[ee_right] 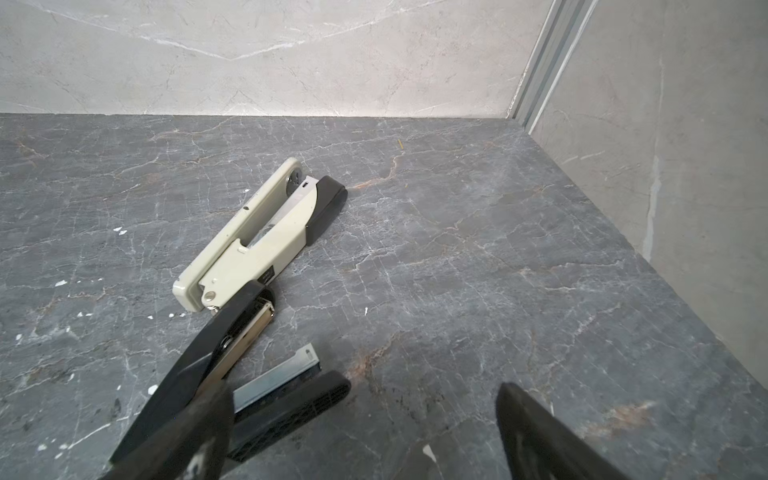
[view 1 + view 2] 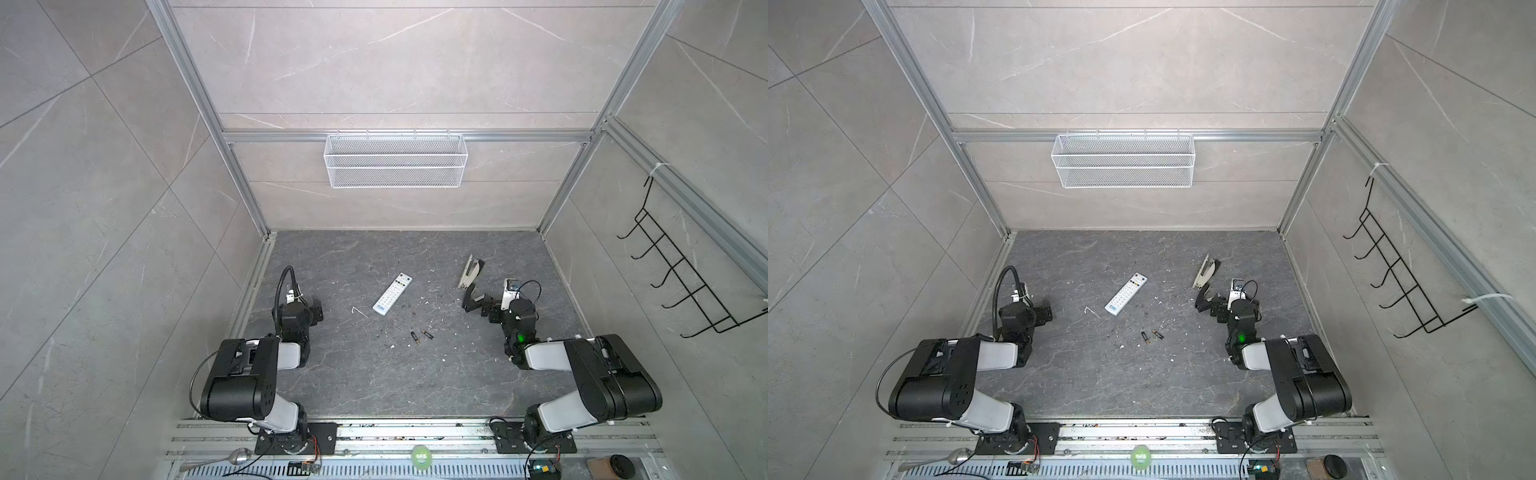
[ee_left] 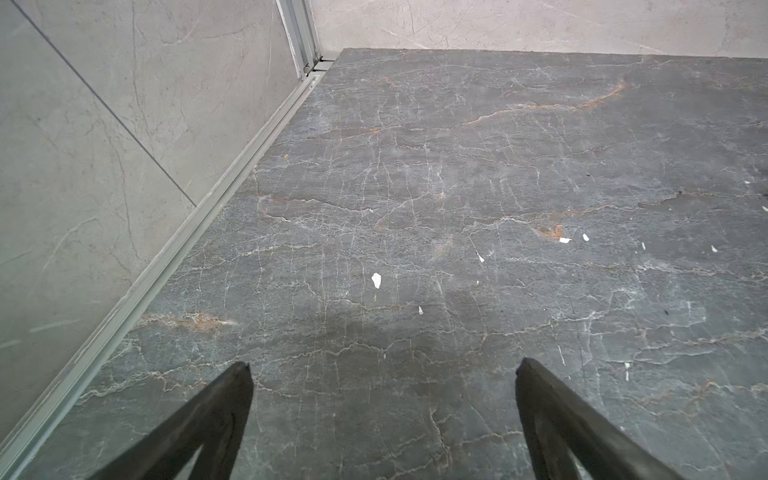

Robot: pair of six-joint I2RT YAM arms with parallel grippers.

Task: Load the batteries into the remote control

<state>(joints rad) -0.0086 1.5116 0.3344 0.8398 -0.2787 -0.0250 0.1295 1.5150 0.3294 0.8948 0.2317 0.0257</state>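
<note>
On the stone desk (image 2: 374, 386) nothing is loaded yet: batteries (image 2: 414, 337) are left loose near the face-up remote control (image 2: 392, 293); left gripper (image 3: 382, 370) and right gripper (image 1: 361, 395) are held spread, empty, well apart from it.

Entry: robotics lab test cell. We list an enclosure of aluminium frame rails (image 2: 519, 136) and stone-look wall panels (image 2: 395, 75). Inside it is a dark marbled tabletop (image 2: 374, 382). A left arm (image 2: 241, 382) and a right arm (image 2: 611, 374) are bolted to a slotted base rail (image 2: 415, 432). A bare circuit board (image 2: 542, 469) with loose wiring sits in front. A white mesh basket (image 2: 395, 160) hangs on the back rail.
</note>
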